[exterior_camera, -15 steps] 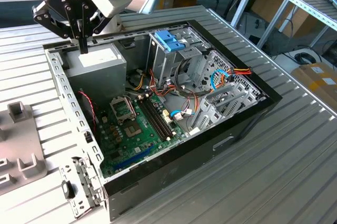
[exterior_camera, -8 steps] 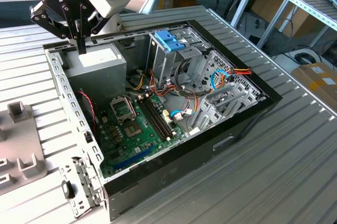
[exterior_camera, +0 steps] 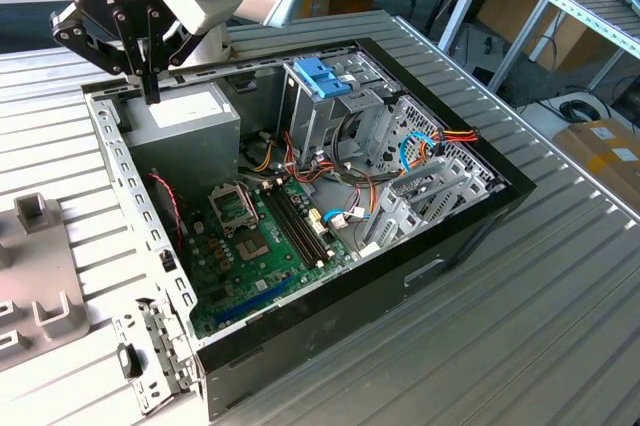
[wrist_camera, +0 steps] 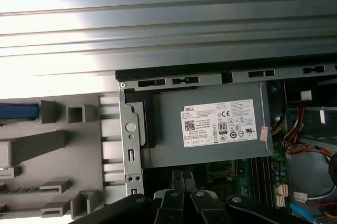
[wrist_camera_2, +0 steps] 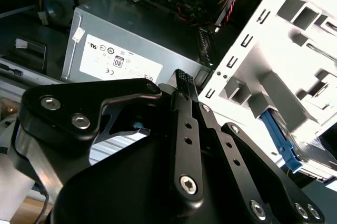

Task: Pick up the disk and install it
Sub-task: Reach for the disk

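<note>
My black gripper (exterior_camera: pixel 150 94) hangs shut and empty over the back corner of the open computer case (exterior_camera: pixel 470 231), just above the grey power-supply box (exterior_camera: pixel 185 131). In both wrist views its fingertips (wrist_camera_2: pixel 181 75) press together with nothing between them, and the gripper (wrist_camera: pixel 181 177) points at the power-supply box (wrist_camera: pixel 210 129). The disk (wrist_camera_2: pixel 275 133) shows as a blue carrier edge with grey metal beside it, lying in the pale fixture (wrist_camera_2: pixel 295 50) outside the case. In the first wrist view its blue edge (wrist_camera: pixel 18 111) sits in that fixture (wrist_camera: pixel 58 145), apart from the gripper.
Inside the case are a green motherboard (exterior_camera: pixel 255 246), bundled cables (exterior_camera: pixel 440 141) and a tall metal cage topped by a blue plastic handle (exterior_camera: pixel 320 76). The case stands on a ribbed metal table (exterior_camera: pixel 520 346). The grey fixture (exterior_camera: pixel 40 276) lies at the exterior view's left.
</note>
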Tool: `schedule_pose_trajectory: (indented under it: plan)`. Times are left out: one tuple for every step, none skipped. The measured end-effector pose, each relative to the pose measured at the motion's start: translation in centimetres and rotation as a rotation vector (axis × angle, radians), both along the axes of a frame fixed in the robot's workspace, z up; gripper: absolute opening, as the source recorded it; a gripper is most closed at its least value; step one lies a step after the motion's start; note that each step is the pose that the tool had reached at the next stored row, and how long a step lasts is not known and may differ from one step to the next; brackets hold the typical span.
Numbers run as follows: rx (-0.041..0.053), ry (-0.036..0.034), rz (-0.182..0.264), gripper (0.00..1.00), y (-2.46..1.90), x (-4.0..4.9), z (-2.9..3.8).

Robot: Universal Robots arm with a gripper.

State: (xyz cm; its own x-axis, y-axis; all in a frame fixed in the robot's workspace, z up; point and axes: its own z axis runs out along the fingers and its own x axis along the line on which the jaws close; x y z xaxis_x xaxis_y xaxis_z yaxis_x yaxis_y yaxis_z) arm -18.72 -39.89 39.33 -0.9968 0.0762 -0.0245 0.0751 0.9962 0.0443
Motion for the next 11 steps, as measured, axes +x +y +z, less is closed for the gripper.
schedule_pose_trajectory:
  plan:
    - [0.0000, 0.0000, 0.000, 0.10, 0.00, -0.04, 0.00]
    - [0.0000, 0.0000, 0.000, 0.10, 0.00, -0.10, 0.00]
    - [0.0001, -0.0001, 0.000, 0.10, 0.00, -0.13, 0.00]
    - [0.0001, -0.0001, 0.000, 0.10, 0.00, -0.16, 0.00]
    - [0.0000, 0.0000, 0.000, 0.10, 0.00, -0.20, 0.00]
    - [0.0001, 0.0000, 0.000, 0.10, 0.00, -0.23, 0.00]
    - [0.0000, 0.0000, 0.000, 0.10, 0.00, -0.29, 0.00]
    - [0.0001, 0.0000, 0.000, 0.10, 0.00, -0.32, 0.00]
    - [0.0000, 0.0000, 0.000, 0.10, 0.00, -0.35, 0.00]
    - [0.0000, 0.0000, 0.000, 0.10, 0.00, -0.38, 0.00]
    - [0.0001, 0.0000, 0.000, 0.10, 0.00, -0.40, 0.00]
